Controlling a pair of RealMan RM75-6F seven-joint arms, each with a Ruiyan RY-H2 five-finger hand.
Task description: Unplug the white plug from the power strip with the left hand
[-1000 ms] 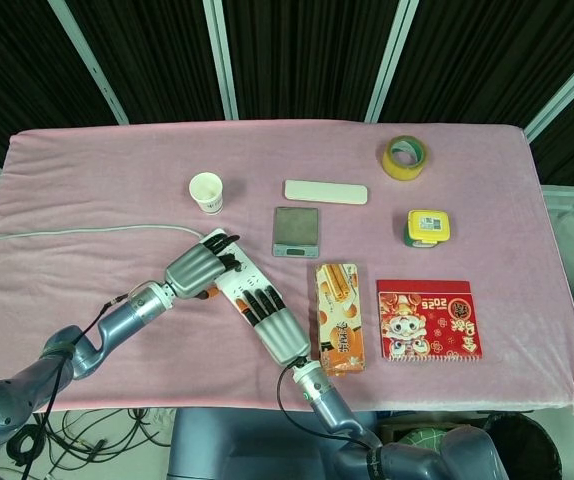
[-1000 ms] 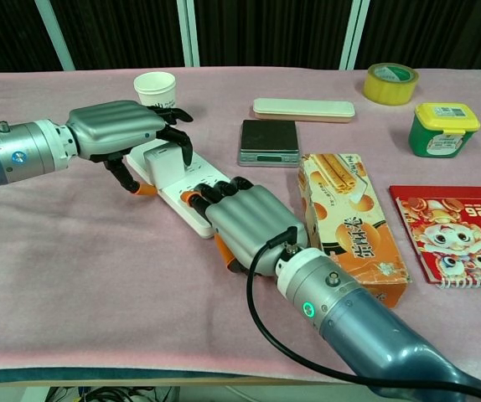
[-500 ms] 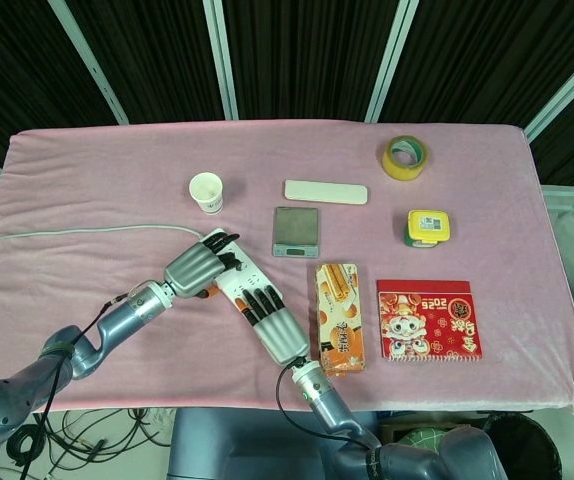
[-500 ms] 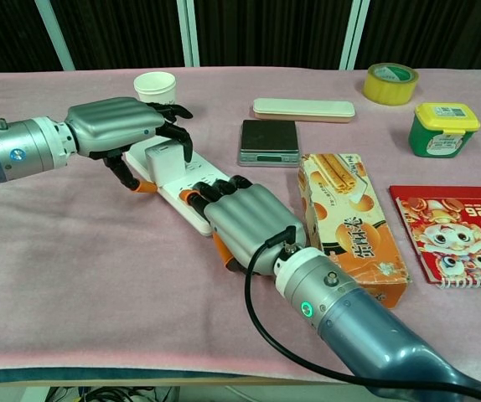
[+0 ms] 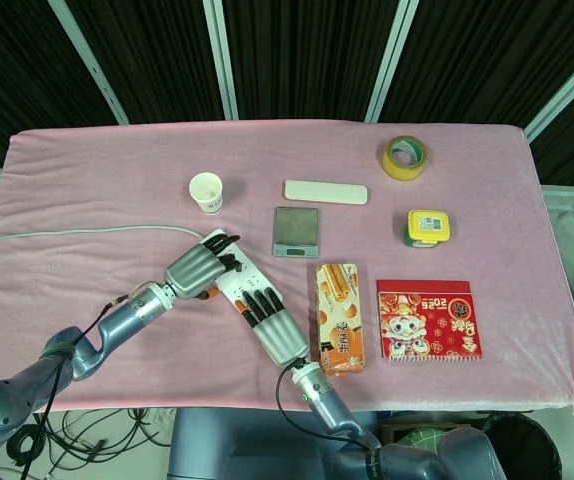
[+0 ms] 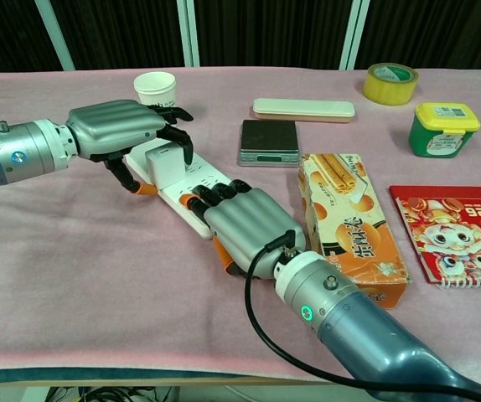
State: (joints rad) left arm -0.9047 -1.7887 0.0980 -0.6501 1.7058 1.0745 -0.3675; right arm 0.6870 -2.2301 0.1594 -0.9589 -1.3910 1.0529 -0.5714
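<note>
The white power strip [image 5: 235, 287] [image 6: 183, 190] lies at an angle on the pink cloth near the front left. The white plug [image 6: 165, 160] stands upright in its far end. My left hand [image 5: 195, 267] [image 6: 121, 127] arches over that end, fingers curled down on the plug's right side and thumb at its left, gripping it. My right hand [image 5: 279, 329] [image 6: 239, 228] lies flat with fingers stretched along the near end of the strip, pressing it down. In the head view the left hand hides the plug.
A grey cable [image 5: 77, 230] runs left off the table. A paper cup [image 6: 155, 86], a scale [image 6: 269, 141] and a white case [image 6: 303, 108] sit behind. A snack box [image 6: 349, 213] lies right beside my right hand. Red booklet [image 6: 458, 234], jar [image 6: 444, 128] and tape [image 6: 390, 83] are at the right.
Almost nothing has moved. The left hand stays wrapped around the plug; the right hand shifted very slightly and still presses the strip.
</note>
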